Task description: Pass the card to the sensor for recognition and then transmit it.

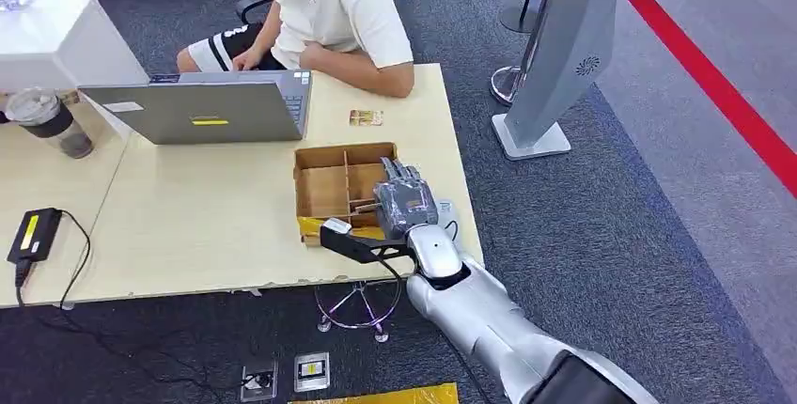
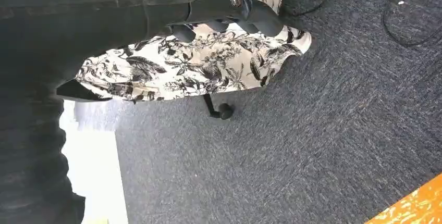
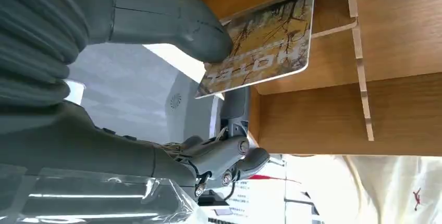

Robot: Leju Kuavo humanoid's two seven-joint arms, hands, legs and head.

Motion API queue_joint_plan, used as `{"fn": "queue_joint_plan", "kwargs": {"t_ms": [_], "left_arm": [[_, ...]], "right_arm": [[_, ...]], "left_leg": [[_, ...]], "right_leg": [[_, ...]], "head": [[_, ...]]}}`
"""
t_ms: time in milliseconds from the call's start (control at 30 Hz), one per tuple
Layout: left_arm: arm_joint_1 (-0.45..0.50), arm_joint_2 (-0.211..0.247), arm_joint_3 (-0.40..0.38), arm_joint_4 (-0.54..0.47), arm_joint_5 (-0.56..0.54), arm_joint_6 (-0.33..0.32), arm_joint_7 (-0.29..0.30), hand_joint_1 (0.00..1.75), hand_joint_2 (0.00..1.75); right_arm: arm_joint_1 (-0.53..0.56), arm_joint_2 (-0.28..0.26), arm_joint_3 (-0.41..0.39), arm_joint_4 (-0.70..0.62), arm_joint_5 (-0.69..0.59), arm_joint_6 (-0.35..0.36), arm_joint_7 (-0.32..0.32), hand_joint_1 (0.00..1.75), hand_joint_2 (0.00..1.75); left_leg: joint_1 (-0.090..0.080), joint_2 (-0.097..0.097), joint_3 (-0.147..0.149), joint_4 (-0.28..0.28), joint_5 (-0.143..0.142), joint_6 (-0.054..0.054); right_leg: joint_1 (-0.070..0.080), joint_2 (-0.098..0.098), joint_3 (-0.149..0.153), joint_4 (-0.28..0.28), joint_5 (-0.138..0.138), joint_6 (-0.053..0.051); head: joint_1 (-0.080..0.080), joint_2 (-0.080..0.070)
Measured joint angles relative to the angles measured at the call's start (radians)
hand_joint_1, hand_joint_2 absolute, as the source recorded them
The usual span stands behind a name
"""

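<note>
A grey flat laptop (image 1: 211, 108) stands open on the pale wooden table (image 1: 188, 225). Right of it, a brown box (image 1: 340, 188) has thin dividers. The right hand (image 1: 404, 199) reaches in, thumb pressing a shiny yellow card (image 3: 263, 52) against its fingers. Another card (image 1: 366, 118) lies beyond.

The right hand (image 1: 406, 199) is hiding part of the divided box (image 1: 324, 177), and its thumb (image 3: 172, 21) is covering a corner of the card (image 3: 266, 47).
</note>
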Motion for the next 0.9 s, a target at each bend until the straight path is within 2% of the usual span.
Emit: {"fn": "queue_joint_plan", "kwargs": {"t_ms": [267,433,633,767,900], "left_arm": [[0.000,0.000,0.000,0.000,0.002,0.000,0.003,0.00,1.75],[0.000,0.000,0.000,0.000,0.006,0.001,0.009,0.00,1.75],[0.000,0.000,0.001,0.000,0.013,0.001,0.016,0.00,1.75],[0.001,0.000,0.002,0.000,0.017,0.000,0.016,0.00,1.75],[0.003,0.000,0.003,0.000,0.016,-0.003,0.016,0.00,1.75]], "right_arm": [[0.000,0.000,0.000,0.000,0.000,-0.002,-0.006,1.47,1.75],[0.000,0.002,0.000,0.000,0.003,-0.003,-0.011,1.57,1.75],[0.000,0.009,0.000,-0.007,-0.003,-0.045,-0.034,1.57,1.75],[0.008,0.010,-0.014,-0.116,-0.055,-0.121,-0.072,1.75,1.75],[0.050,-0.017,-0.040,-0.366,-0.075,-0.127,-0.054,1.75,1.75]], "left_leg": [[0.000,0.000,0.000,0.000,0.000,0.000],[0.000,0.000,0.000,0.000,0.000,0.000],[0.000,0.000,0.000,0.000,0.000,0.000],[0.000,0.000,0.000,0.000,0.000,0.000],[0.000,0.000,0.001,0.000,0.000,0.000]], "right_leg": [[0.000,0.000,0.000,0.000,0.000,0.000],[0.000,0.000,0.000,0.000,0.000,0.000],[0.000,0.000,0.000,0.000,0.000,0.000],[0.000,0.000,0.000,0.000,0.000,0.000],[0.000,0.000,0.000,0.000,0.000,0.000]], "head": [[0.000,0.000],[0.000,0.000],[0.000,0.000],[0.000,0.000],[-0.001,0.000]]}}
